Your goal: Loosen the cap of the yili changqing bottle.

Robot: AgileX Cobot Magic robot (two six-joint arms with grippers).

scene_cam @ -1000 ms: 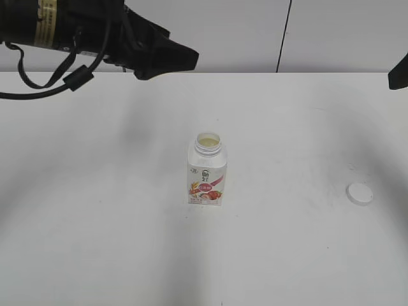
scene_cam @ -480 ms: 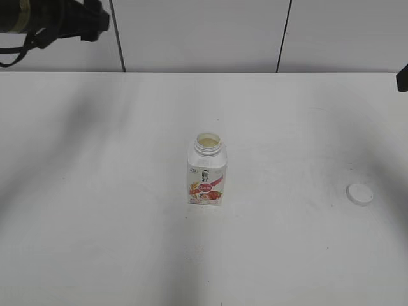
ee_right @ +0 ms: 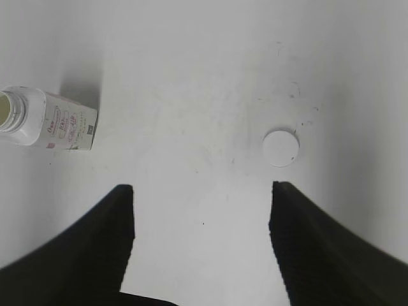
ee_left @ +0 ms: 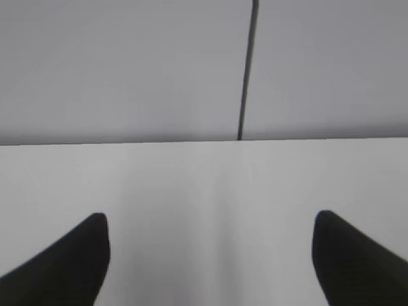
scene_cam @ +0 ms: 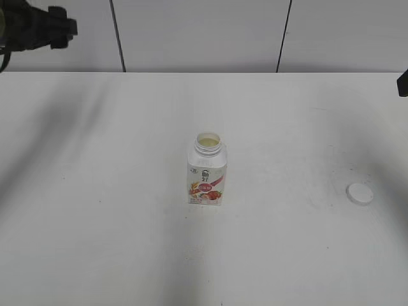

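The yili changqing bottle (scene_cam: 206, 171) stands upright at the middle of the white table (scene_cam: 95, 223), its wide neck open with no cap on it. It also shows at the left edge of the right wrist view (ee_right: 48, 119). The white cap (scene_cam: 359, 194) lies flat on the table to the right of the bottle, and in the right wrist view (ee_right: 281, 147). My left gripper (ee_left: 209, 220) is open and empty, facing the table's far edge and the wall. My right gripper (ee_right: 201, 191) is open and empty, high above the table to the right of bottle and cap.
A grey panelled wall (scene_cam: 204, 35) with dark seams runs behind the table's far edge. Part of the left arm (scene_cam: 32, 29) shows at the top left corner, and a bit of the right arm (scene_cam: 403, 83) at the right edge.
The left arm has drawn back to the left and out toward the top left corner. The right arm has pulled further off the right edge. Bottle and cap have not moved.
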